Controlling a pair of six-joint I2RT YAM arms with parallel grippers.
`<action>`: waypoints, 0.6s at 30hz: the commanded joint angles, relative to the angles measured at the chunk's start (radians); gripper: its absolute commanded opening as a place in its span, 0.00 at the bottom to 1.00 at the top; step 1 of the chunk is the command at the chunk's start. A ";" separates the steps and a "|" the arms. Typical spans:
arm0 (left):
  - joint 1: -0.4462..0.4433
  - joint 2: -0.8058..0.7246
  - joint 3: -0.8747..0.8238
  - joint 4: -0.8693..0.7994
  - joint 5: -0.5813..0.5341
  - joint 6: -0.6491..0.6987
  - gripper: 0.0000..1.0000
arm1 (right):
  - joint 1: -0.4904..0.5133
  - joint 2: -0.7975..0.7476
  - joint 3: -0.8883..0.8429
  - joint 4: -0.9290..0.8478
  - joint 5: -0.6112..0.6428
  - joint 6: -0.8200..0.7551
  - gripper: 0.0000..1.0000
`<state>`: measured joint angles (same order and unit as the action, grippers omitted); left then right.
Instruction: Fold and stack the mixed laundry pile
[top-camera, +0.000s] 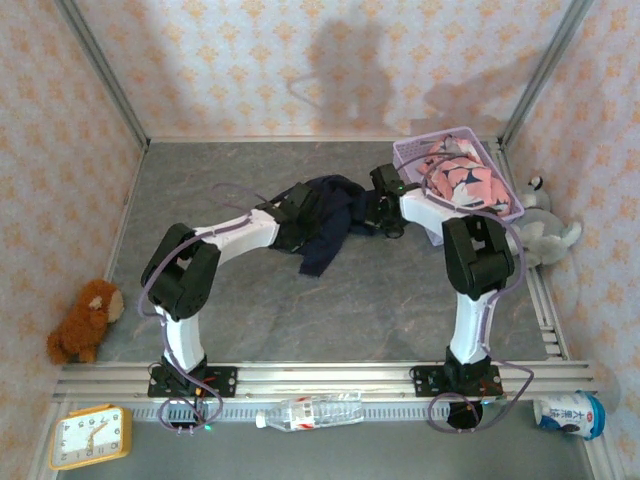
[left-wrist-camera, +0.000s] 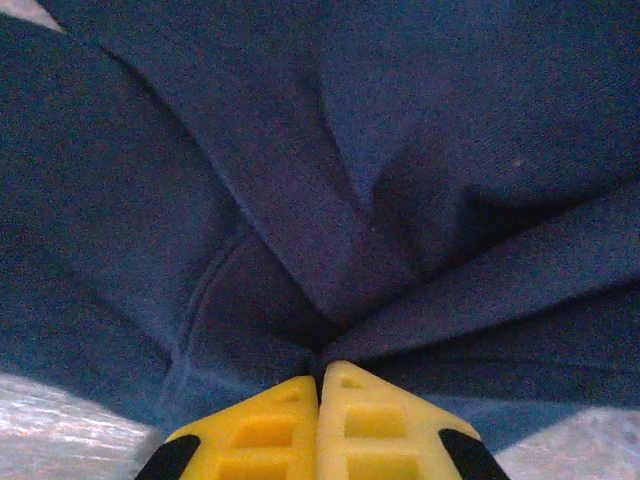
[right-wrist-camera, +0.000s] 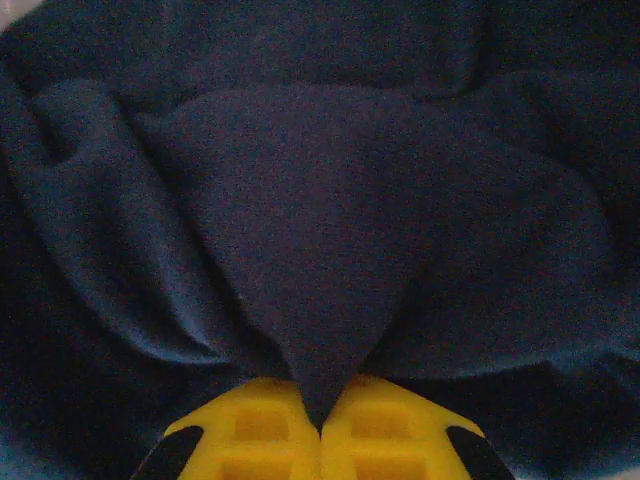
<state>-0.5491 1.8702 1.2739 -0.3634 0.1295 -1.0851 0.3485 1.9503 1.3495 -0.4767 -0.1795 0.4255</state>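
The counter (top-camera: 380, 300) is a grey, mottled surface. It is enclosed on three sides by walls (top-camera: 300, 60) papered in a pale peach floral pattern. Metal rails (top-camera: 330, 378) run along the near edge.

The navy cloth (top-camera: 325, 225) lies bunched at the middle of the counter, toward the far edge, between the two arms. The pink cloth (top-camera: 462, 180) is heaped in a lavender basket (top-camera: 405, 155) at the far right corner.

A grey plush toy (top-camera: 545, 235) sits just past the right edge. A brown teddy bear (top-camera: 85, 320) sits past the left edge. A yellow clock (top-camera: 90, 437), a water bottle (top-camera: 310, 410) and a carton (top-camera: 570, 415) lie in front of the rails.

In the left wrist view, we see the left end effector (left-wrist-camera: 320, 375) with its yellow fingers pressed together on a crease of the navy cloth (left-wrist-camera: 330, 200). In the right wrist view, the right end effector (right-wrist-camera: 320, 400) is clamped on a pointed fold of the same cloth (right-wrist-camera: 330, 230).

From above, the grippers mostly hide both sets of fingertips. We cannot make out the print on the pink cloth or the carton label.
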 joint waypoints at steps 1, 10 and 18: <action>0.026 -0.053 0.050 -0.123 -0.062 0.058 0.00 | -0.035 -0.137 -0.016 -0.037 0.069 -0.034 0.00; 0.161 -0.242 0.058 -0.227 -0.045 0.130 0.00 | -0.069 -0.270 0.038 -0.132 -0.033 -0.115 0.00; 0.250 -0.289 0.278 -0.347 -0.055 0.261 0.00 | -0.070 -0.256 0.260 -0.196 -0.120 -0.124 0.00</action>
<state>-0.3244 1.6146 1.4452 -0.6212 0.0994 -0.9176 0.2806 1.6993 1.4952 -0.6403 -0.2783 0.3313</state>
